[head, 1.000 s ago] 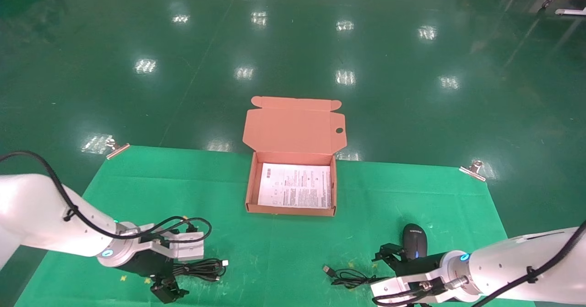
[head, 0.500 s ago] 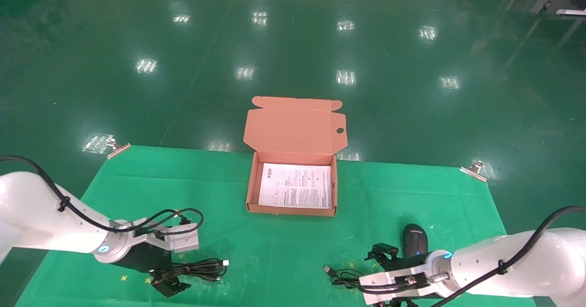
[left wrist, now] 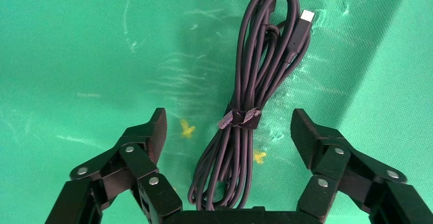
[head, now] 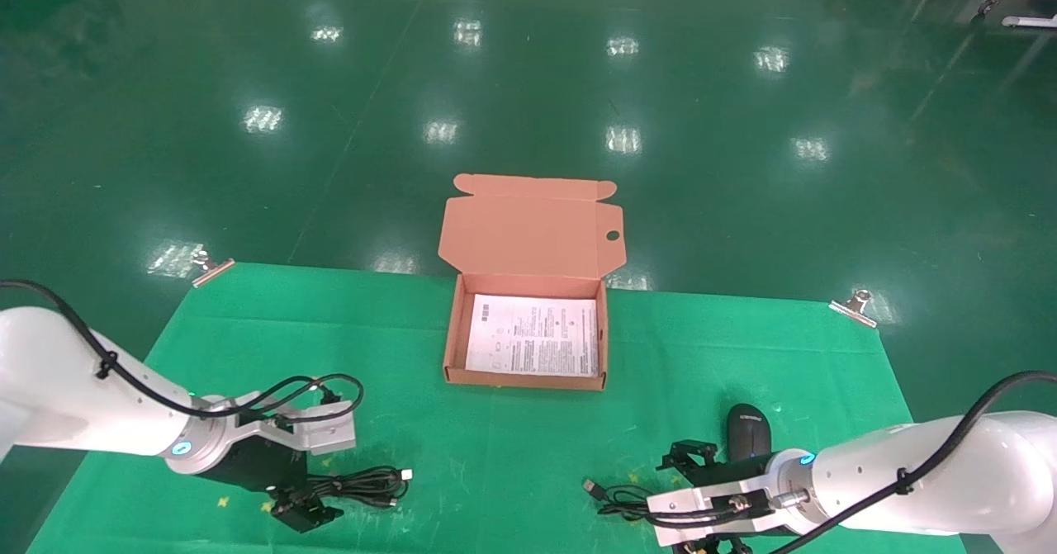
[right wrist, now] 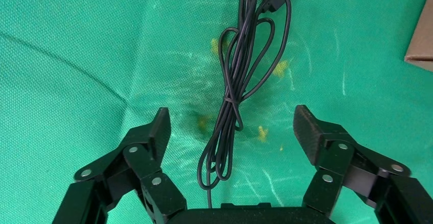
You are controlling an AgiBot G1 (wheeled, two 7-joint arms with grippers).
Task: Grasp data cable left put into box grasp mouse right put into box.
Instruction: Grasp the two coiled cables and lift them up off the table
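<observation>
While both tools are spread wide, the data cable point(left wrist: 245, 106) is straddled by the left tool point(left wrist: 228, 127), the mouse's cord point(right wrist: 232, 96) by the right tool point(right wrist: 230, 124).

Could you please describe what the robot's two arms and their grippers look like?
Both arms are smooth, glossy white tubes with black cables running along them and a small cyan light at each silver wrist. The left gripper and right gripper are black linkage mechanisms with silver rivets and wedge-shaped, textured jaws.
</observation>
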